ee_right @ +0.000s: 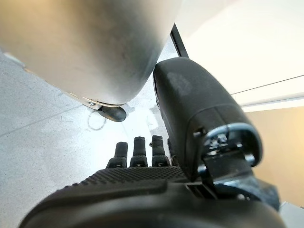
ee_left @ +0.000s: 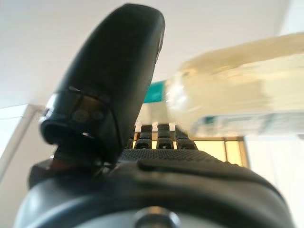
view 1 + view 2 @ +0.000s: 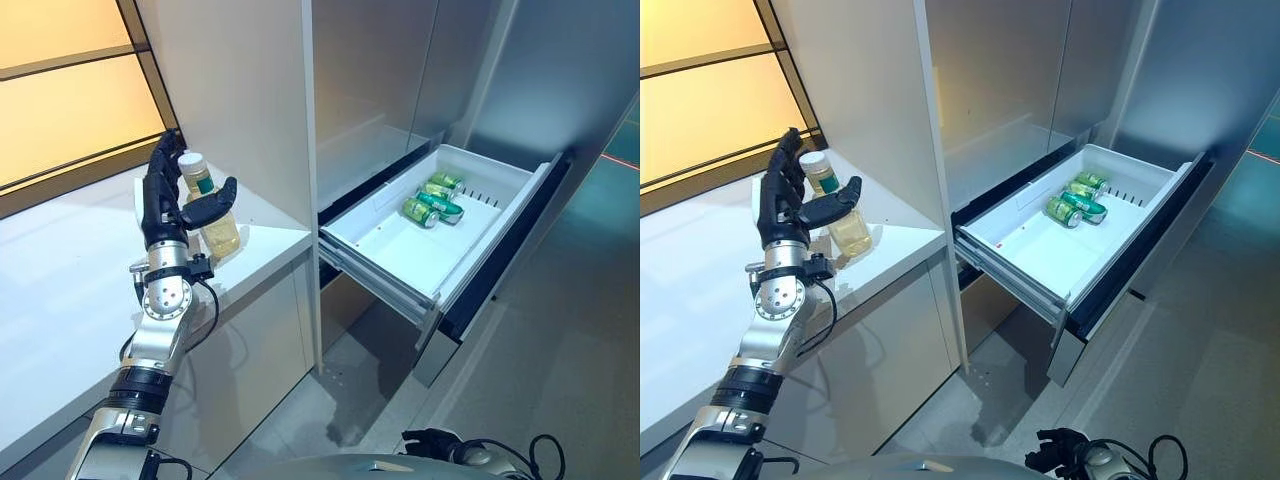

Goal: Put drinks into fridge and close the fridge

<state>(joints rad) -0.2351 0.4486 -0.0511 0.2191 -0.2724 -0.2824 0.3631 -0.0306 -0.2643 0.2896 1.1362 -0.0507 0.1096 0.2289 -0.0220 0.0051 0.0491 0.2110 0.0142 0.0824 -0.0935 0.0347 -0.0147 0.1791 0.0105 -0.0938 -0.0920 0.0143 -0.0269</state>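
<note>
A bottle (image 3: 226,236) of pale yellow drink with a white cap and a green neck band stands on the white counter (image 3: 60,280) near its right end. My left hand (image 3: 163,205) is upright beside it, with the fingers straight behind the bottle and the thumb reaching across its front. In the left wrist view the bottle (image 2: 237,90) lies just past the thumb (image 2: 114,71). The fridge drawer (image 3: 385,270) is pulled out at the right, with green cans (image 3: 432,203) lying at its far end. My right hand (image 1: 137,180) hangs over the floor with relaxed fingers and holds nothing.
A tall white cabinet wall (image 3: 240,90) rises right behind the bottle. The open drawer's front (image 3: 500,250) juts out over the grey floor (image 3: 560,360). A window with a dark frame (image 3: 70,110) runs along the back of the counter.
</note>
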